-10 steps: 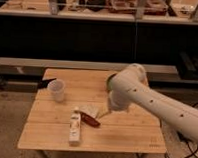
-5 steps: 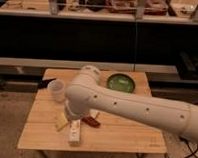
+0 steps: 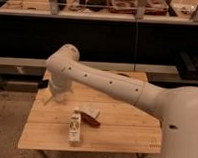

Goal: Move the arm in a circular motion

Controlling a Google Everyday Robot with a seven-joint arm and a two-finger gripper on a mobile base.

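The large, glossy white robot arm of rounded tubular segments with small dark dots (image 3: 107,84) reaches in from the lower right and crosses the frame diagonally, its bent elbow ending over the left rear part of the pale wooden slatted worktop (image 3: 120,129). The gripper (image 3: 58,95) hangs below that elbow, just above the left side of the worktop; it is open, and nothing is seen held in it.

On the worktop, near the front centre, lies a long white rectangular carton with printed markings (image 3: 75,126), and touching or just beside it to the right a dark red, flat packet with a pale top (image 3: 90,115).

As a judgement, the sweep is under way, with the arm at the left-hand part of its circle. The next move calls for carrying the gripper along the curve at the same height, keeping it apart from the carton and packet below
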